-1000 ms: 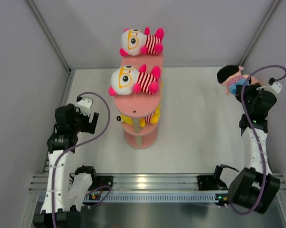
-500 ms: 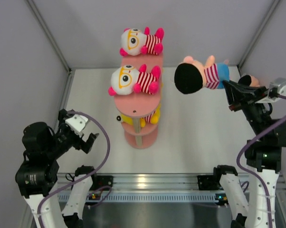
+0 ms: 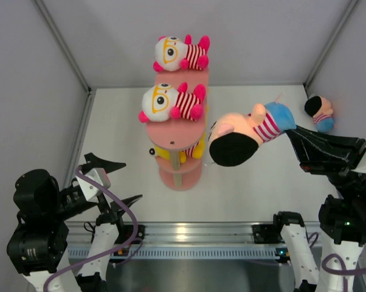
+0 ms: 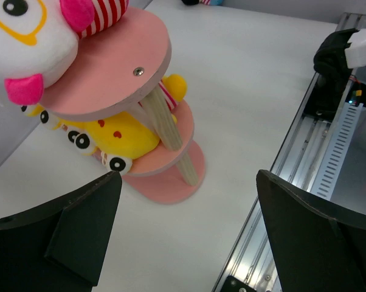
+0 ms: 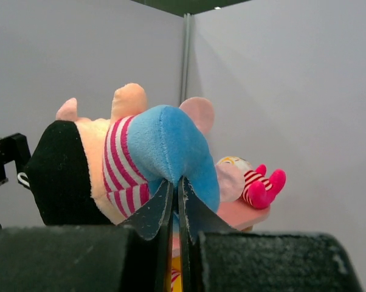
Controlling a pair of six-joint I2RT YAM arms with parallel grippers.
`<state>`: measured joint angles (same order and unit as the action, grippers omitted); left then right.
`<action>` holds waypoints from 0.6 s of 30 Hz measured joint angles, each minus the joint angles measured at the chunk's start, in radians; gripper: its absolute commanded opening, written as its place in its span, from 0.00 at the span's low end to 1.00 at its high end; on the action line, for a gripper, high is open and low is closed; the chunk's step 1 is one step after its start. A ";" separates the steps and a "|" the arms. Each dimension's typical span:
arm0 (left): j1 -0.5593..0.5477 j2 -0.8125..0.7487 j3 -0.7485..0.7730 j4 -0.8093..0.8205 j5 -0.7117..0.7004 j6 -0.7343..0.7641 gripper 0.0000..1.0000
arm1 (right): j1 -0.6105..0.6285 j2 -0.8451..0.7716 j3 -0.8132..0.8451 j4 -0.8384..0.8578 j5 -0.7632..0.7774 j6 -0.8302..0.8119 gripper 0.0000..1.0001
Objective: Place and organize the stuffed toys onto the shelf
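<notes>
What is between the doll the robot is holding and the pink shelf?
Nothing stands in the gap between the doll in the right gripper and the shelf. But toys already lie on it: a glasses toy on top, another below, a yellow toy.

Salmon-pink tiered shelf (image 3: 171, 137) on pale wooden posts, upright on my bench (image 3: 250, 194). I see a white-faced, orange-spectacled striped doll (image 3: 180, 53) lying on the top tier, its twin (image 3: 171, 102) one tier down, and a yellow plush (image 3: 163, 154) beneath. A black-haired blue-trousered doll (image 3: 247, 135) hangs beside the shelf, pinched by my right end effector (image 3: 291, 130). A smaller black-haired doll (image 3: 320, 112) lies far right.
</notes>
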<state>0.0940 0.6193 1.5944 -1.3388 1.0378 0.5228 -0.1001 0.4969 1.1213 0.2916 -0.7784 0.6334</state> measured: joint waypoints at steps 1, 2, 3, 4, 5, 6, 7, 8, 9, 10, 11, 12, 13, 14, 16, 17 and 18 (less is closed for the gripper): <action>0.004 0.002 0.008 -0.005 0.024 -0.001 0.99 | -0.001 -0.006 0.000 0.029 0.004 0.035 0.00; 0.011 0.006 0.021 -0.010 0.050 -0.005 0.99 | -0.004 -0.009 0.000 0.056 0.006 0.065 0.00; 0.019 0.011 0.035 -0.010 0.070 -0.005 0.98 | -0.014 -0.011 0.001 0.093 0.008 0.103 0.00; 0.030 0.016 0.052 -0.013 0.087 -0.009 0.99 | -0.027 -0.010 0.001 0.126 0.009 0.145 0.00; 0.048 0.023 0.074 -0.014 0.103 -0.015 0.98 | -0.042 -0.009 0.001 0.151 0.009 0.182 0.00; 0.068 0.028 0.092 -0.015 0.117 -0.018 0.99 | -0.060 -0.005 0.002 0.177 0.009 0.217 0.00; 0.093 0.032 0.109 -0.015 0.128 -0.023 0.99 | -0.074 0.000 0.006 0.188 0.009 0.239 0.00; 0.122 0.037 0.127 -0.016 0.142 -0.027 0.99 | -0.087 0.009 0.014 0.194 0.010 0.257 0.00; 0.146 0.040 0.142 -0.016 0.153 -0.028 0.99 | -0.094 0.017 0.023 0.192 0.012 0.266 0.00; 0.175 0.045 0.160 -0.016 0.167 -0.032 0.99 | -0.098 0.028 0.041 0.167 0.016 0.264 0.00; 0.196 0.048 0.174 -0.016 0.180 -0.035 0.99 | -0.100 0.039 0.056 0.146 0.022 0.257 0.00; 0.221 0.054 0.193 -0.019 0.200 -0.040 0.98 | -0.100 0.055 0.077 0.112 0.029 0.248 0.00; 0.237 0.060 0.209 -0.018 0.211 -0.043 0.99 | -0.100 0.071 0.097 0.078 0.037 0.237 0.00; 0.254 0.066 0.229 -0.018 0.229 -0.049 0.99 | -0.098 0.085 0.111 0.050 0.046 0.223 0.00; 0.295 0.083 0.268 -0.018 0.259 -0.058 0.99 | -0.083 0.121 0.139 -0.023 0.070 0.183 0.00; 0.321 0.092 0.288 -0.017 0.274 -0.064 0.98 | -0.075 0.143 0.152 -0.061 0.086 0.160 0.00; 0.351 0.100 0.304 -0.017 0.288 -0.069 0.98 | -0.068 0.166 0.164 -0.100 0.103 0.133 0.00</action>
<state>0.4454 0.7197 1.8988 -1.3560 1.3254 0.4534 -0.1680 0.6628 1.2858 0.1913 -0.6750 0.7662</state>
